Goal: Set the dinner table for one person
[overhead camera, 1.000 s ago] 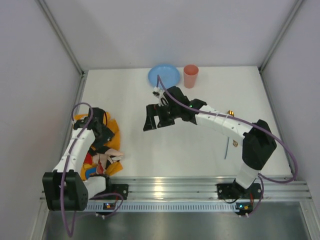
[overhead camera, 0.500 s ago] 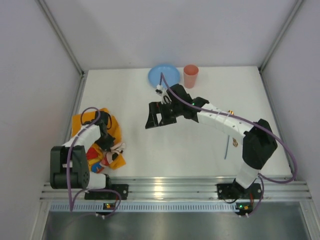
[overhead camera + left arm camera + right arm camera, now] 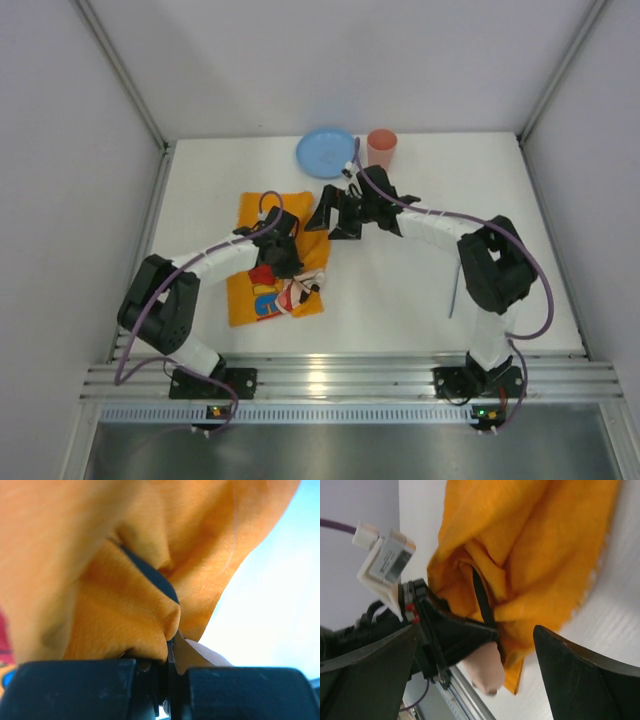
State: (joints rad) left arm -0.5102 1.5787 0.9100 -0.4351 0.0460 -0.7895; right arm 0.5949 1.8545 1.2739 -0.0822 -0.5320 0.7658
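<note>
An orange cloth (image 3: 262, 215) with a cartoon print lies on the left half of the white dinner table (image 3: 400, 290). My left gripper (image 3: 290, 260) sits over the cloth's middle and is shut on a bunched fold of it. In the left wrist view the orange fabric (image 3: 125, 595) is pinched between the left gripper (image 3: 170, 655) jaws. My right gripper (image 3: 328, 222) hangs open just beyond the cloth's far right corner. In the right wrist view the right gripper (image 3: 476, 645) has wide jaws framing the cloth (image 3: 545, 545), with nothing between them but the left gripper's tip.
A blue plate (image 3: 327, 152) and a pink cup (image 3: 381, 150) stand side by side at the table's far edge. A thin utensil (image 3: 455, 290) lies near the right arm. Grey walls close in both sides of the table.
The left gripper shut on the cloth and dragged it from the table's left edge toward the middle, where it lies more spread. The right gripper moved farther back and right.
</note>
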